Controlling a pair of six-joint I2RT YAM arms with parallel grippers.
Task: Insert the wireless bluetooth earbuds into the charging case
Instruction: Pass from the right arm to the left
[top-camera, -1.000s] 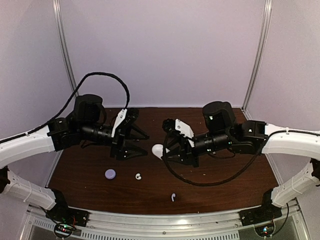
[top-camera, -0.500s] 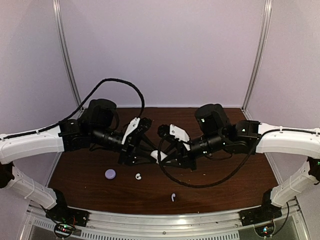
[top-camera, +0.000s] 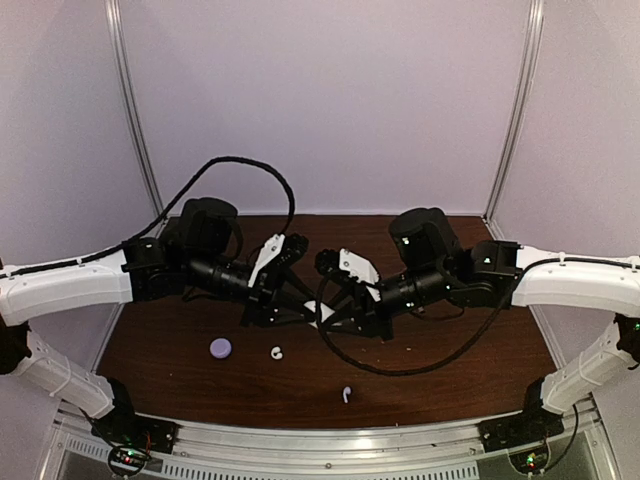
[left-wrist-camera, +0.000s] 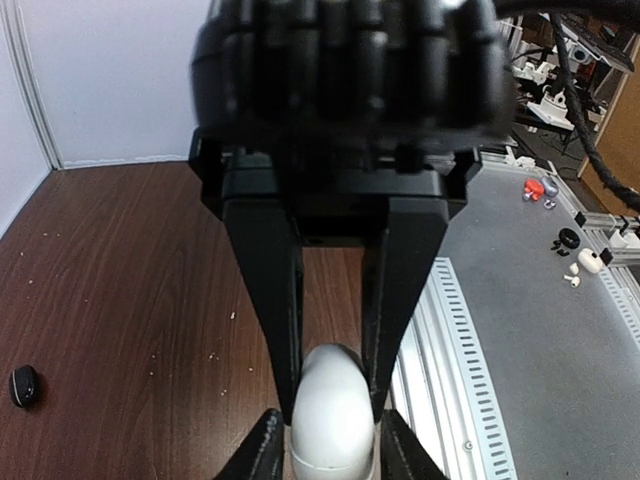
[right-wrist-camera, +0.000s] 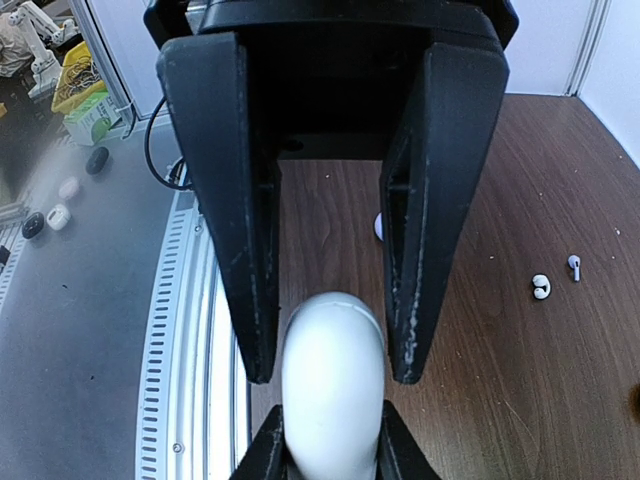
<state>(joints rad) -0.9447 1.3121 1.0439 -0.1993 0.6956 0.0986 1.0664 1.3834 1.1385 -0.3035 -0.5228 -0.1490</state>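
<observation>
The white charging case (top-camera: 322, 313) hangs above the middle of the brown table (top-camera: 450, 390), closed, between both grippers. My right gripper (top-camera: 336, 316) is shut on one end of it, and its fingers (right-wrist-camera: 420, 250) flank the case (right-wrist-camera: 333, 390). My left gripper (top-camera: 307, 313) meets it from the other side, its fingers (left-wrist-camera: 270, 300) still closing around the case (left-wrist-camera: 333, 420). On the table lie a curled white earbud (top-camera: 276, 352), a white stemmed earbud (top-camera: 346, 394) and a pale lavender round piece (top-camera: 220, 347). A small black earbud (left-wrist-camera: 24, 386) shows in the left wrist view.
A black cable (top-camera: 400, 366) loops over the table below the right arm. A metal rail (top-camera: 330, 436) runs along the near edge. White walls enclose the back and sides. The curled bud (right-wrist-camera: 541, 286) and the stemmed bud (right-wrist-camera: 575, 267) also show in the right wrist view.
My left arm has swung right to the case, and its fingers have narrowed around it. My right arm has shifted slightly with the case, still shut.
</observation>
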